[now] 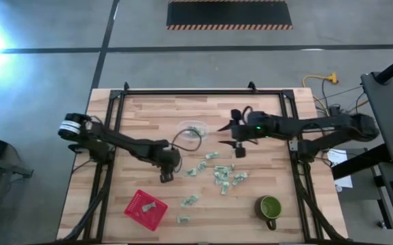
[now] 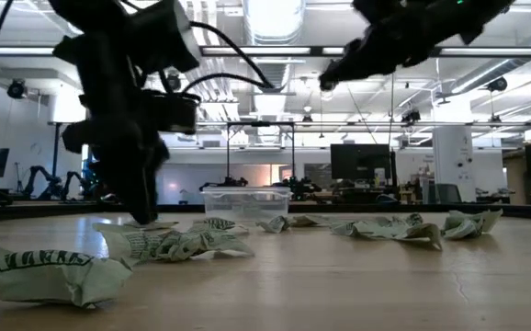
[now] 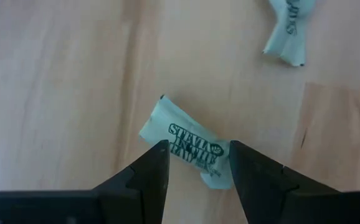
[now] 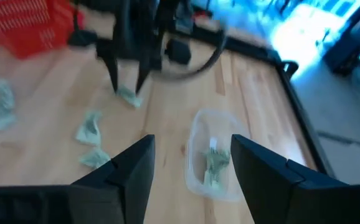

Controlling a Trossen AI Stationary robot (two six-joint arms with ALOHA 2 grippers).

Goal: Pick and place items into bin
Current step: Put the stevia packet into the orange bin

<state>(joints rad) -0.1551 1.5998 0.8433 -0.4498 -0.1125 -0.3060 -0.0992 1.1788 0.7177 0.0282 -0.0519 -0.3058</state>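
A green mug (image 1: pixel 270 207) sits near the desk's (image 1: pixel 149 116) front right corner, and a red basket (image 1: pixel 145 209) near the front left. Packets (image 1: pixel 221 177) lie scattered mid-desk. The left gripper (image 3: pixel 197 167) is down at the desk, fingers spread around one packet (image 3: pixel 186 146). Farther back, the right gripper (image 4: pixel 191 163) hangs part open over a clear bin (image 4: pixel 216 163) with packets inside.
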